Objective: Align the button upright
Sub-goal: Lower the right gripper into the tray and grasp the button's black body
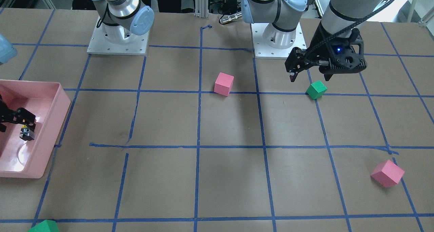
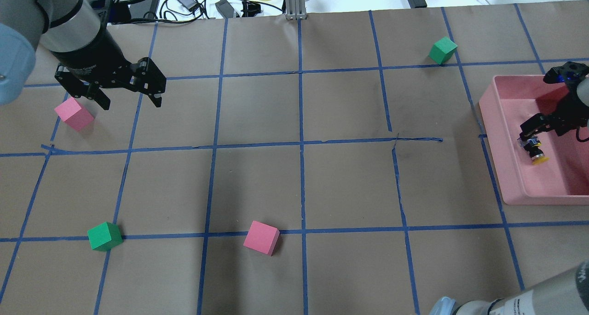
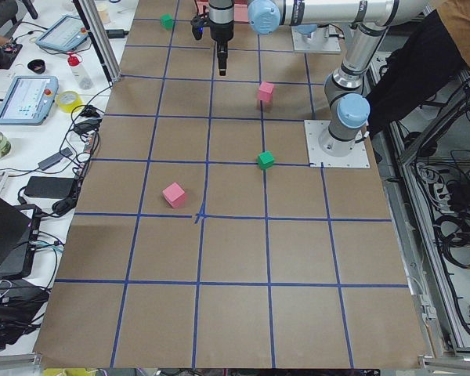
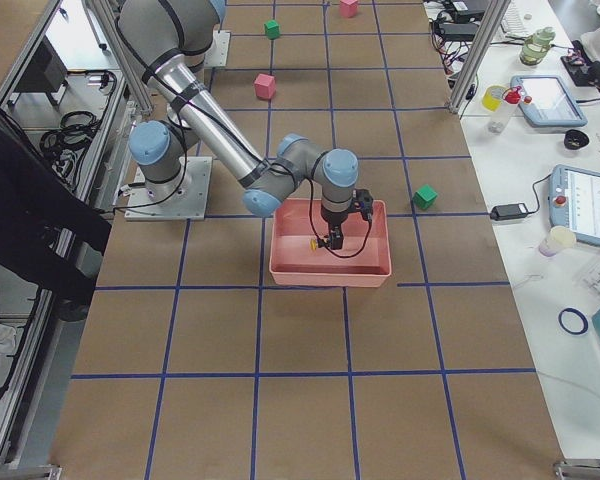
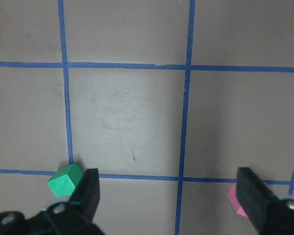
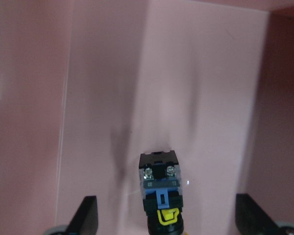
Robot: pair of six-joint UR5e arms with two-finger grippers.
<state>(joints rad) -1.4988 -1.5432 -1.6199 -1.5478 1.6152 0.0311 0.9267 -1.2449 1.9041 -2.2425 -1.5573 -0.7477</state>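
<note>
The button (image 2: 534, 151) lies tilted inside the pink tray (image 2: 491, 121), yellow cap (image 2: 539, 159) toward the tray's near wall. In the right wrist view the button (image 6: 159, 188) shows its black body and screw terminals, centred between my right gripper's fingers (image 6: 87, 215), which stand wide apart and do not touch it. My right gripper (image 2: 529, 137) is open just over the button; it also shows in the front view (image 1: 24, 126) above the button (image 1: 26, 133). My left gripper (image 2: 132, 104) is open and empty, above the table.
A pink cube (image 2: 73, 113) sits beyond and to the left of the left gripper. A green cube (image 2: 105, 236) and a pink cube (image 2: 261, 237) lie nearer me; another green cube (image 2: 443, 49) lies beyond the tray. The tray walls enclose the right gripper.
</note>
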